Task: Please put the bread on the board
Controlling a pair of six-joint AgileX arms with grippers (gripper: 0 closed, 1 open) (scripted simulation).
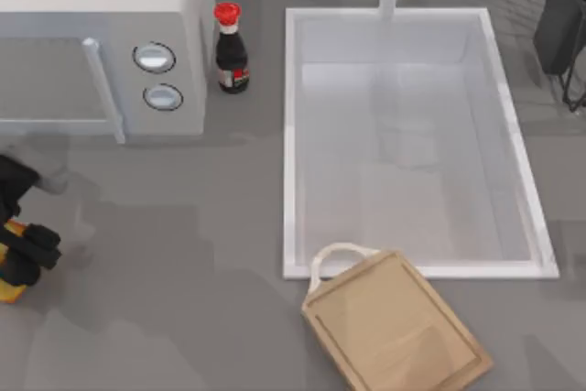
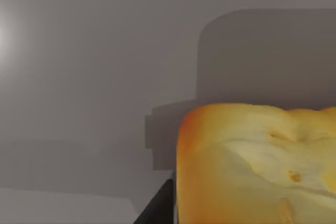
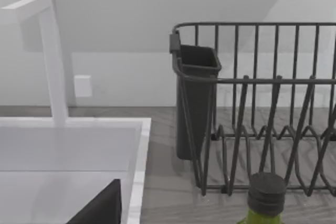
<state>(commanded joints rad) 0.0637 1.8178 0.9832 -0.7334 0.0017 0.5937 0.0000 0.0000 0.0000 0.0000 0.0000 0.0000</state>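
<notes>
The bread (image 2: 257,166), a golden-yellow chunk with toasted patches, looms close in the left wrist view, with one dark finger (image 2: 157,205) pressed against its side. From above, my left gripper (image 1: 27,254) sits at the table's far left edge, shut on the bread (image 1: 9,288), which peeks out yellow beneath it. The board (image 1: 394,331), light tan with a pale loop handle, lies tilted at the front, just below the sink. My right arm (image 1: 560,16) is out of the top view, off to the right, facing the dish rack, its gripper open, with one finger (image 3: 100,208) in its wrist view.
A white sink (image 1: 291,135) with a faucet (image 3: 52,56) fills the middle. A microwave (image 1: 101,43) and a red-capped dark sauce bottle (image 1: 232,52) stand at the back left. A dark dish rack (image 3: 262,103) and a green bottle (image 3: 265,203) are at the back right.
</notes>
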